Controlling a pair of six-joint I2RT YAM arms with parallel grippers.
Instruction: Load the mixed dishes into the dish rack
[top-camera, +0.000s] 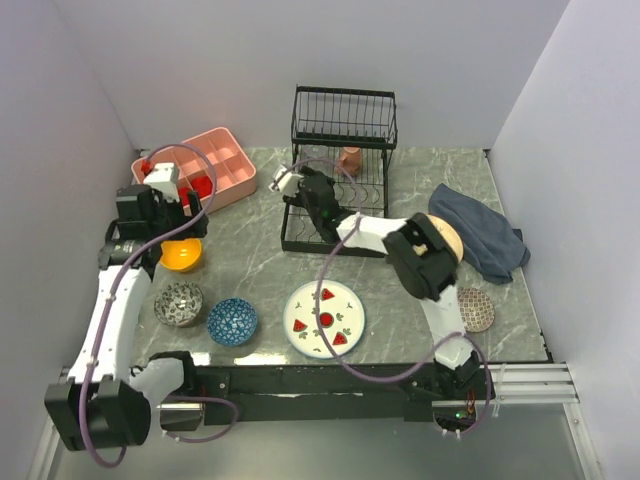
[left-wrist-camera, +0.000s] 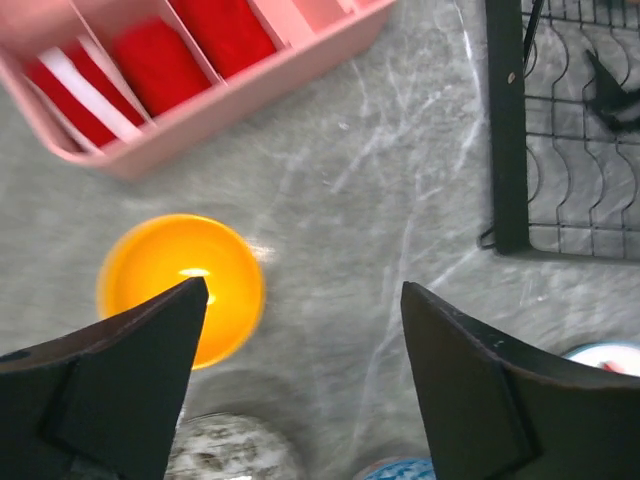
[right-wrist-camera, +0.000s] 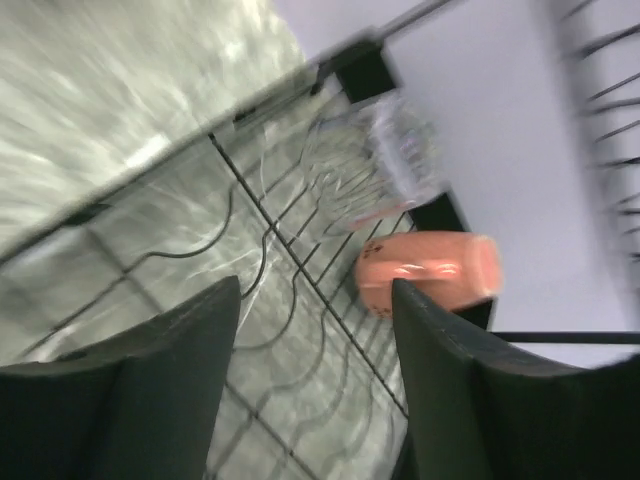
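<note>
Pinch on the rim, most likely, for orange bowl (left-wrist-camera: 180, 288): upright on grey marbled table (left-wrist-camera: 400, 200), just beside pink tray (left-wrist-camera: 230, 110) and well apart from dish rack (left-wrist-camera: 506, 140). Left gripper (left-wrist-camera: 302, 300) spread wide and empty, hovering above, its gap centred on bare stone beside the bowl rather than over the rim. Best to slide toward the bowl first, then descend with one finger inside the wall and the other outside. Close firmly, given glossy curved sides likely to slip. Lift clear before swinging across, high enough to pass the rack's front bar, and mind the right arm already occupying that space. Set the bowl on edge into a slot of the wire base, away from terracotta cup (right-wrist-camera: 430, 265) and clear glass (right-wrist-camera: 372, 160), both already inside near the rack's back. As for pose: left arm raised along the left side of the table, wrist bent to look down at a slant. Right arm stretched diagonally forward, forearm low over the rack's front, right gripper (right-wrist-camera: 315, 300) likewise parted and holding nothing, aimed across the slotted floor toward the cup; view blurred there, so fine detail uncertain. Grey patterned bowl (top-camera: 178, 303), blue patterned bowl (top-camera: 232, 321) and watermelon-slice plate (top-camera: 324, 318) on the table near its front edge, not yet loaded.
</note>
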